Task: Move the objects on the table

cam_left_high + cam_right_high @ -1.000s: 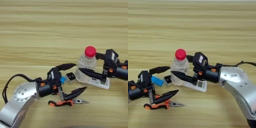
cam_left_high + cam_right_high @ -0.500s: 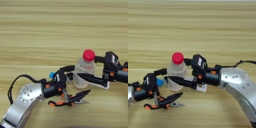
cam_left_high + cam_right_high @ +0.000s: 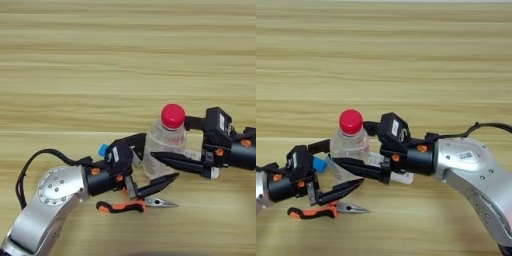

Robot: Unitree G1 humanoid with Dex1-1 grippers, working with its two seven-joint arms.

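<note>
Orange-and-black pliers [image 3: 127,205] lay nearest the robot on the wooden surface [image 3: 125,60], jaws pointing right, just under the left pincer [image 3: 150,165]. That pincer stood wide open, its lower finger stretched out above the pliers and its upper finger curving toward the far-left side of the bottle [image 3: 162,147], with nothing held. A small blue block [image 3: 319,163] showed just behind it, partly hidden. From the right, the right pincer [image 3: 353,150] had its two black fingers either side of the clear bottle with the red cap [image 3: 351,121], holding it upright. A white remote [image 3: 398,176] lay mostly hidden beneath that arm. Beyond them stretched bare planks.
</note>
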